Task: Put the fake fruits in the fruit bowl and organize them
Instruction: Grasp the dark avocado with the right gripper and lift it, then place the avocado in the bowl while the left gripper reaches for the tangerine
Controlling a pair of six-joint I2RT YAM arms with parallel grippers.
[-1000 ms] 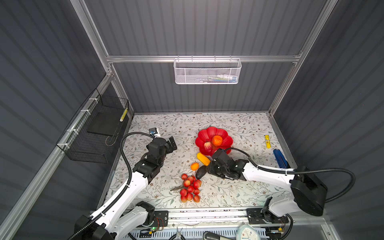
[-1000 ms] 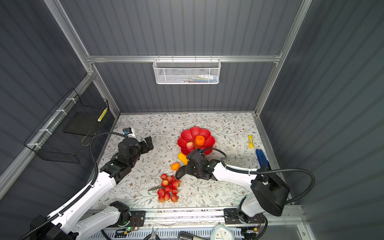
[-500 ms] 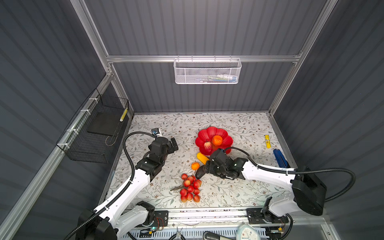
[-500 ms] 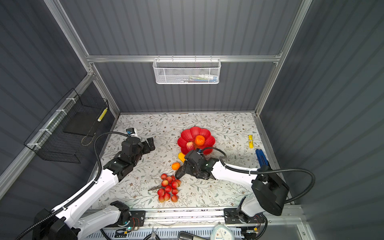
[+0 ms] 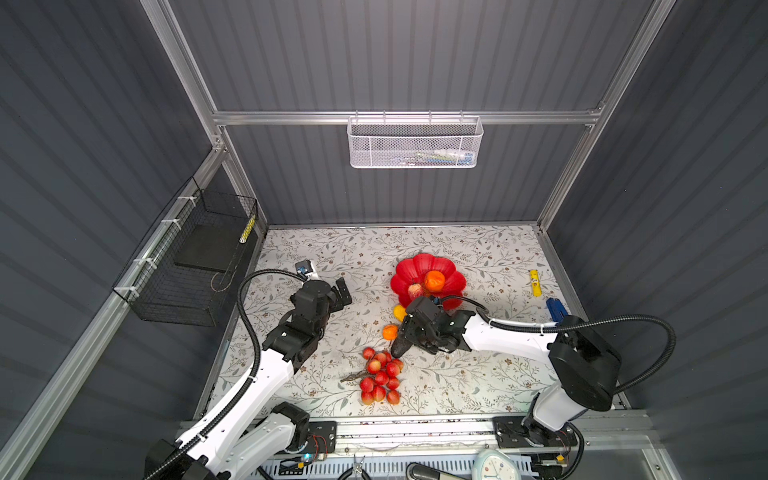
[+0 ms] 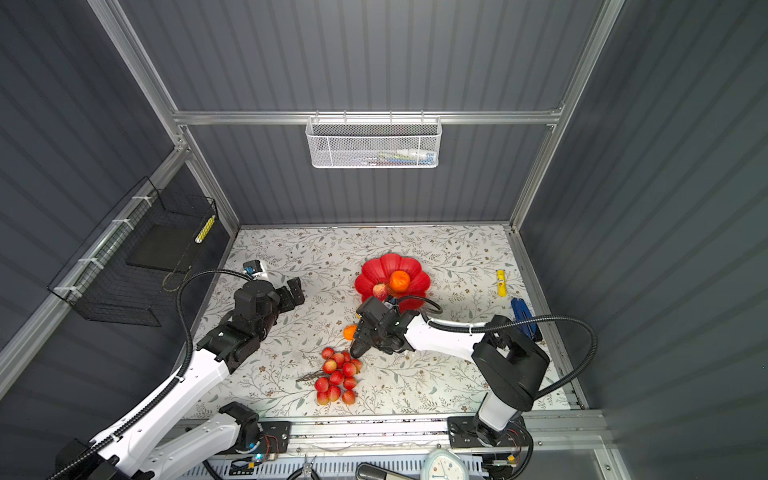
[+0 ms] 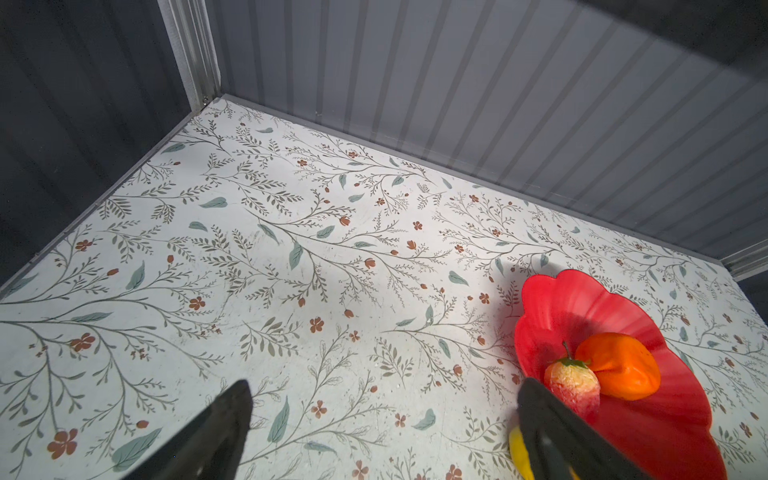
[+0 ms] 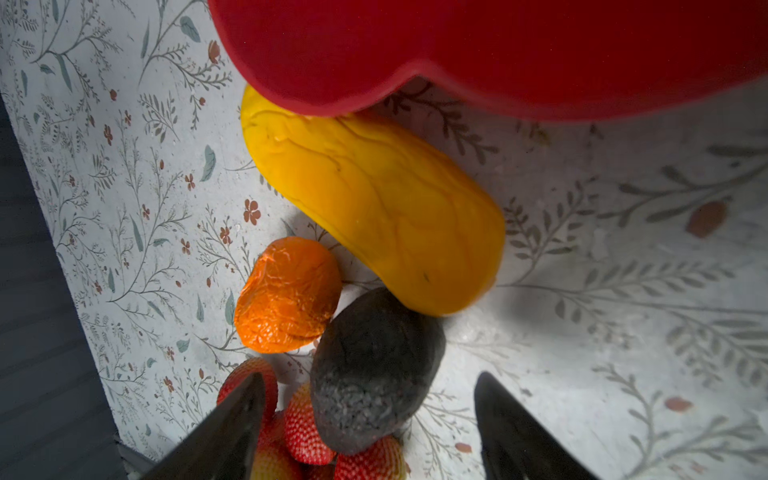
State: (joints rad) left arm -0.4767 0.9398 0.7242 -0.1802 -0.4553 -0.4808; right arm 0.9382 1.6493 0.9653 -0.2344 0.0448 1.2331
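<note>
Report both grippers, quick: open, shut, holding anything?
Left gripper: jaws wide open, empty.
Right gripper: jaws open on either side of the dark avocado, not clamped on it.

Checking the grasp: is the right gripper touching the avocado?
Apart. Right wrist view: the right gripper straddles the avocado, with clear gaps at both fingers.

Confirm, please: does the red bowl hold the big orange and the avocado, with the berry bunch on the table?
Not the avocado: the left wrist view shows the strawberry beside the big orange in the red bowl. The berry bunch is on the table.
</note>
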